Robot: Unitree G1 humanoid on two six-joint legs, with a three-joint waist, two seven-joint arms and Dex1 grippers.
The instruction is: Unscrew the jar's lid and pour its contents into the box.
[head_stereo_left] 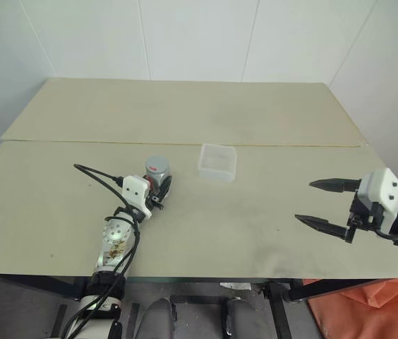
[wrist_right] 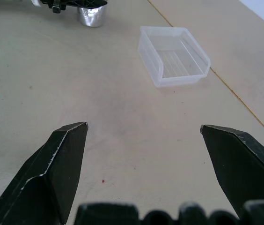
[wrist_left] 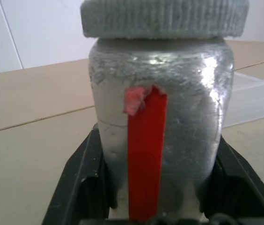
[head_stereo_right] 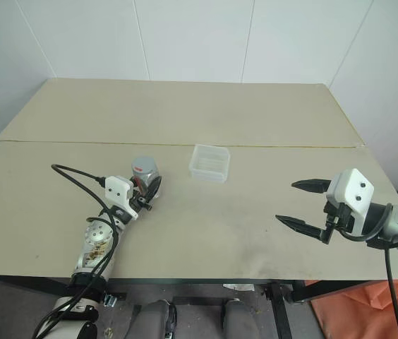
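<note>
The jar (head_stereo_left: 157, 173) stands upright on the table, left of centre, silvery with a red strip (wrist_left: 146, 154) on its side. Its grey ribbed lid (wrist_left: 165, 18) sits on top. My left gripper (head_stereo_left: 159, 182) is shut on the jar's body, one black finger (wrist_left: 83, 180) pressed against each side. The box (head_stereo_left: 217, 162), translucent white and holding nothing I can see, lies on the table just to the right of the jar. My right gripper (head_stereo_left: 305, 203) hovers open above the table's right side, well apart from the box (wrist_right: 174, 56) and the jar (wrist_right: 92, 16).
The beige table (head_stereo_left: 227, 233) has a seam (head_stereo_left: 185, 145) running across it behind the jar and box. White walls close off the back and right. An orange cloth (head_stereo_left: 368, 311) lies on the floor below the table's right corner.
</note>
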